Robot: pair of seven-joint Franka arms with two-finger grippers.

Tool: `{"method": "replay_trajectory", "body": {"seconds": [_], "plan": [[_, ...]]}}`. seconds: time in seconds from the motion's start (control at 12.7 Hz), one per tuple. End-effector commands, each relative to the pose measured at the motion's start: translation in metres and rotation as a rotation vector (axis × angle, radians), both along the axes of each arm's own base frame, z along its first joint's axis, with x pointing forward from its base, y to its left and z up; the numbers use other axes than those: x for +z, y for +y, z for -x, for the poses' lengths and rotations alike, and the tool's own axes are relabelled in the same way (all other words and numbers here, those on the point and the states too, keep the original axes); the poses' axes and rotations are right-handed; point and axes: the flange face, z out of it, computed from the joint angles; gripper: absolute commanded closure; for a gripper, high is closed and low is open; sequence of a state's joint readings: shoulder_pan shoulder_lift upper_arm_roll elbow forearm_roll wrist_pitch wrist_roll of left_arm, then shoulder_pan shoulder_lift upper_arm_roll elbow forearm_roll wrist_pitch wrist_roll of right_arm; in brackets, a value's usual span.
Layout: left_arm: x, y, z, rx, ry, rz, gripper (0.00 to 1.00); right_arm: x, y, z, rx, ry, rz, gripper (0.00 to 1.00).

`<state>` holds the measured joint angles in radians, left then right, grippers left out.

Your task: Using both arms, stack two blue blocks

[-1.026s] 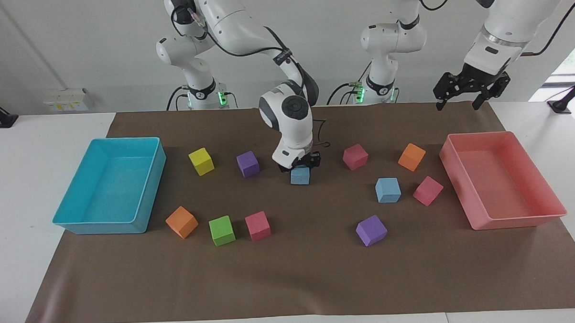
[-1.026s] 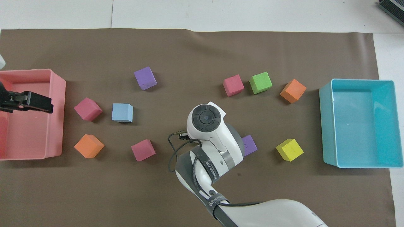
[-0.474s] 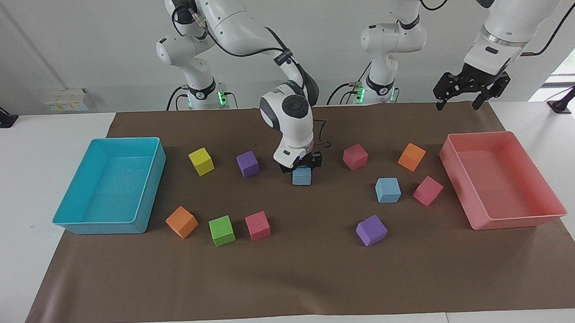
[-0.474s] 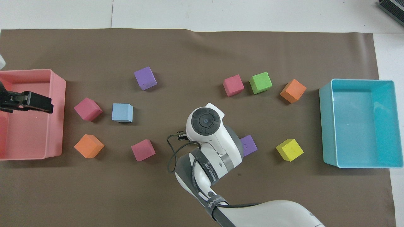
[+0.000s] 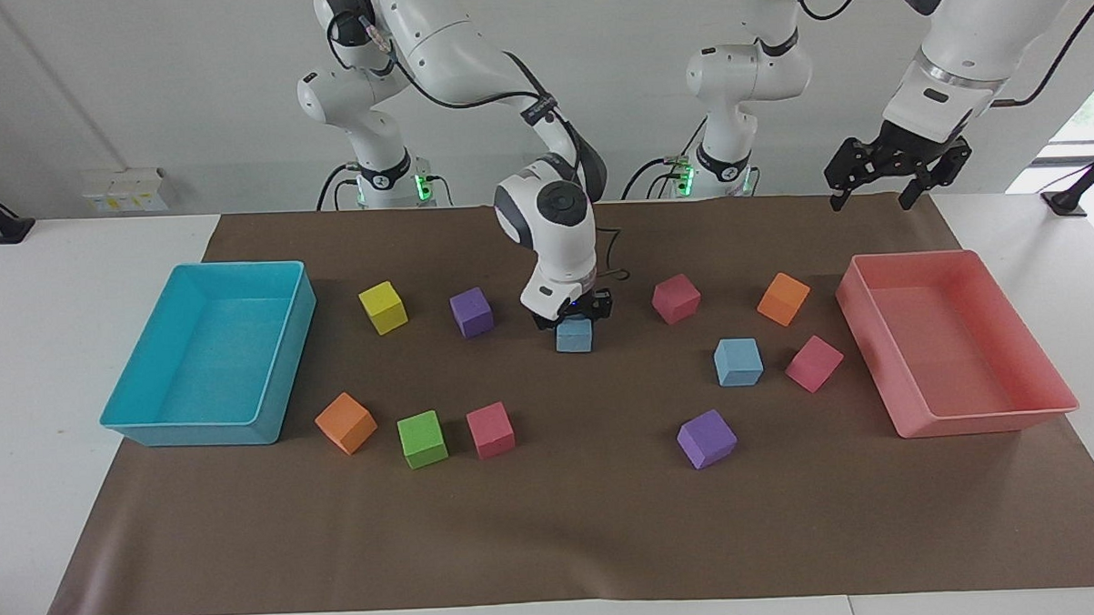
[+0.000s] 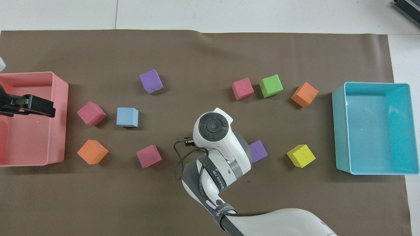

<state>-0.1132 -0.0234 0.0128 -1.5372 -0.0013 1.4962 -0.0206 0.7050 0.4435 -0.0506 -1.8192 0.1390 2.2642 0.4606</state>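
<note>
1. At mid-mat, the first blue block (image 5: 573,335) sits between the fingers of the right gripper (image 5: 573,317), which is clenched around it; whether it has left the mat cannot be told.
2. Toward the left arm's end from this block, the second blue block (image 5: 738,362) rests free, beside a pink block (image 5: 814,363).
3. Over the pink tray (image 5: 1042,408), the left gripper (image 5: 873,191) waits, released.
4. Progress: grasp made; carrying and stacking remain.

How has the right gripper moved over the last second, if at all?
No. The right gripper, shut on a blue block, has stayed still: against the purple cube beside it, the wrist sits no higher. The block appears no higher either.
</note>
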Motion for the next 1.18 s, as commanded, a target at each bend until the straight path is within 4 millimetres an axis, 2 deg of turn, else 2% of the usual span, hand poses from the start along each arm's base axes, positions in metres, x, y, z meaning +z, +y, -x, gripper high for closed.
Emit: {"method": "replay_trajectory", "body": {"seconds": [0.0, 0.08, 0.24, 0.55, 0.79, 0.87, 0.95, 1.03, 1.11], "plan": [[0.004, 0.000, 0.006, 0.006, -0.005, 0.005, 0.00, 0.000, -0.001, 0.003, 0.021, -0.007, -0.036, 0.39], [0.003, 0.000, 0.007, 0.006, 0.003, 0.004, 0.00, 0.000, -0.001, 0.003, 0.038, -0.008, -0.036, 0.60], [0.001, -0.007, 0.009, -0.006, 0.017, 0.004, 0.00, 0.000, 0.000, 0.003, 0.041, -0.011, -0.037, 0.74], [0.000, -0.011, 0.007, -0.025, -0.001, 0.008, 0.00, 0.000, -0.003, -0.006, 0.030, -0.049, -0.058, 0.74], [-0.002, -0.013, 0.005, -0.032, -0.017, 0.011, 0.00, -0.001, -0.004, -0.006, 0.036, -0.047, -0.056, 0.69], [-0.003, -0.014, 0.004, -0.034, -0.015, 0.011, 0.00, -0.001, -0.004, -0.006, 0.036, -0.047, -0.056, 0.56], [-0.005, -0.014, 0.004, -0.034, -0.015, 0.012, 0.00, -0.001, -0.004, -0.006, 0.036, -0.047, -0.056, 0.37], [-0.007, -0.015, 0.002, -0.035, -0.022, 0.013, 0.00, -0.001, -0.005, -0.006, 0.033, -0.046, -0.055, 0.00], [-0.009, -0.016, 0.001, -0.037, -0.028, 0.014, 0.00, -0.001, -0.004, -0.004, 0.037, -0.040, -0.052, 0.00]]}}
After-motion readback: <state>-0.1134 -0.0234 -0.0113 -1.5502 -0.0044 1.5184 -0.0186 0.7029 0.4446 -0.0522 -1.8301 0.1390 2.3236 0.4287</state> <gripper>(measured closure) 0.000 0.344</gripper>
